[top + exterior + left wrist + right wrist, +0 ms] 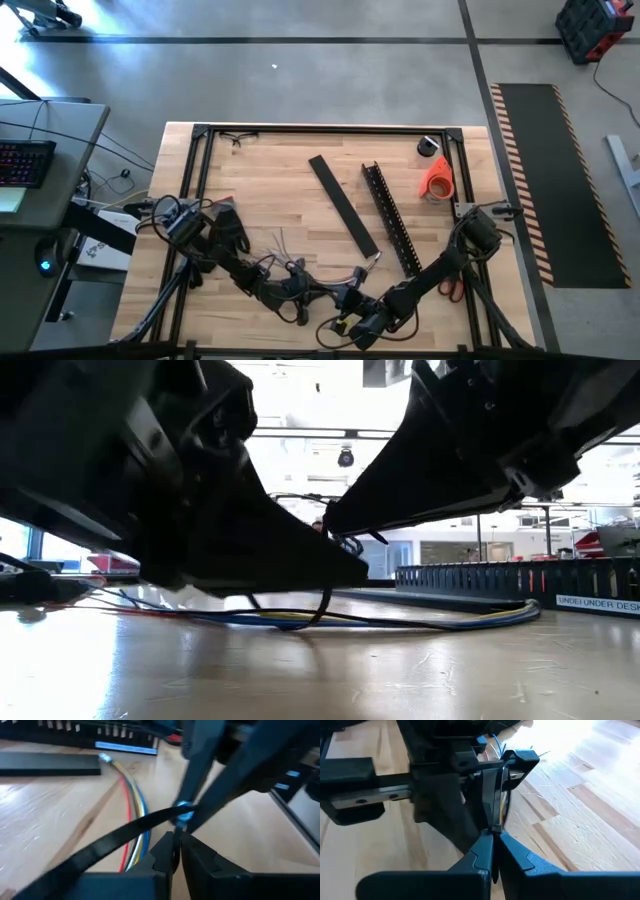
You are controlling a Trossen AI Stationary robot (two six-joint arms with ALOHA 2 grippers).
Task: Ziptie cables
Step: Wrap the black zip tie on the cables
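Observation:
The cables point(134, 805) are thin red, yellow and blue wires lying on the wood and running toward the channel bar; they also show in the low view point(450, 622). A black zip tie point(120, 837) crosses over them, and in the low view its loop point(325, 605) hangs down around them. Both grippers meet near the table's near edge. My left gripper point(176, 842) and my right gripper point(494, 837) are each shut on the zip tie, tip to tip, with the left point(318, 290) just left of the right point(348, 302). My left gripper pinches the zip tie between its two fingertips, right beside the tie's small head point(183, 814). The fingers come low and slanting from the table's left. The strap runs away from them across the wires, above the table. My right gripper pinches the zip tie's strap point(495, 820) between its two fingertips, coming from the table's right and slanting down. The strap curves and hangs in a loose loop around the wires.
A flat black strip point(343, 205) and a long slotted channel bar point(390, 218) lie slanting on the table's middle and right. An orange tape roll point(437, 178), a small dark roll point(428, 146) and red-handled scissors point(452, 290) sit on the right. A black glove lies far left.

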